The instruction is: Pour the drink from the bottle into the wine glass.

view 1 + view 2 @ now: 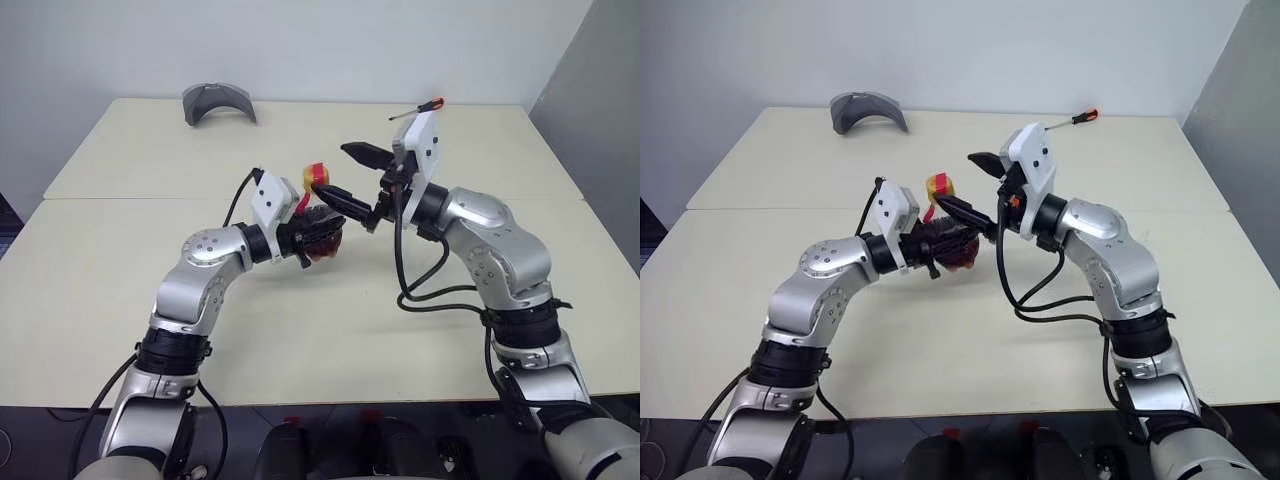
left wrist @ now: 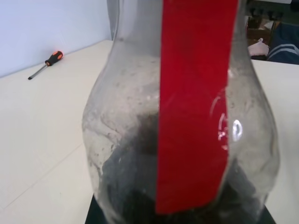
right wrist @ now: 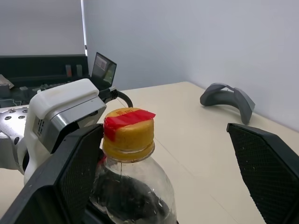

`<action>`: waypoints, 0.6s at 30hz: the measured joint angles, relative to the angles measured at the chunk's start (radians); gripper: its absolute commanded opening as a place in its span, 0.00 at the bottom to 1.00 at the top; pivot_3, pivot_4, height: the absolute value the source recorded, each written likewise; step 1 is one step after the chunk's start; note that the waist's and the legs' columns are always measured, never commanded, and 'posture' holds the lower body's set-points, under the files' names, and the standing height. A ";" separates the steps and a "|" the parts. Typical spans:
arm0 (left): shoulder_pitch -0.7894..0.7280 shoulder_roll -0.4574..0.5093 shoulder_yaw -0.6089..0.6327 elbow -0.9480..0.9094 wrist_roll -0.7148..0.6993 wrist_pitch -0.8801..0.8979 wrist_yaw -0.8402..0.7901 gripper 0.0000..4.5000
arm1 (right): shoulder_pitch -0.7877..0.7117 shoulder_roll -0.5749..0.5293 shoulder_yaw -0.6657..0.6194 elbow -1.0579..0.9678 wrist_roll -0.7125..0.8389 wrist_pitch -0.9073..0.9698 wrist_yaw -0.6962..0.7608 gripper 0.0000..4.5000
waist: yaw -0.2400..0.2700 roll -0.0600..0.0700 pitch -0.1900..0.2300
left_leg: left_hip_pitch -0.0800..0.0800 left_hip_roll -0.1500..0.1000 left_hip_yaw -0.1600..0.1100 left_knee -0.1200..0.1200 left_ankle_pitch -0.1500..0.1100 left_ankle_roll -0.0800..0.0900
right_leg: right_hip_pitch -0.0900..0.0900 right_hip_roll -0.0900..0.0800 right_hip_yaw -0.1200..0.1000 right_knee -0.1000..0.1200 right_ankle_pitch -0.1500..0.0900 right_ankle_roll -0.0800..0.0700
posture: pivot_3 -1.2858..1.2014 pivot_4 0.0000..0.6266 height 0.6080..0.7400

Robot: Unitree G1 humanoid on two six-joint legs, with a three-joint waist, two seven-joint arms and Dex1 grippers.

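On the table (image 1: 120, 290), near its centre, the left gripper (image 1: 318, 232) is clamped on the bottle (image 3: 131, 186), held upright above the surface. The right gripper (image 1: 352, 178), at its 1 o'clock, stands wide around the yellow cap (image 3: 128, 133). It should close squarely on the cap before twisting.

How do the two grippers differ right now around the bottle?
The left gripper is shut on the bottle, gripping its body; the right gripper is open, holding nothing. The left gripper sits low at the bottle's belly; the right gripper's fingers stand apart on either side of the yellow cap, which is on. Both have black fingers and meet over the table.
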 measured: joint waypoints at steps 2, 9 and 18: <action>0.000 -0.001 0.000 0.000 0.000 -0.006 -0.003 0.22 | 0.000 0.006 0.000 0.002 0.004 0.003 0.000 1.00 | 0.000 0.000 0.000 | 0.000 0.000 0.000 0.000 0.000 0.000 | 0.000 0.000 0.000 0.000 0.000 0.000 | 0.52 0.24 1.00; 0.000 -0.001 0.000 0.001 0.014 -0.012 -0.009 0.22 | 0.000 0.008 -0.001 0.001 0.010 0.015 0.002 1.00 | 0.000 0.000 0.000 | 0.000 0.000 0.000 0.000 0.000 0.000 | 0.000 0.000 0.000 0.000 0.000 0.000 | 0.52 0.24 1.00; 0.002 -0.004 0.000 0.000 0.013 -0.005 -0.007 0.22 | -0.022 0.004 0.001 0.012 -0.009 0.011 0.000 1.00 | 0.000 0.000 0.000 | 0.000 0.000 0.000 0.000 0.000 0.000 | 0.000 0.000 0.000 0.000 0.000 0.000 | 0.52 0.24 1.00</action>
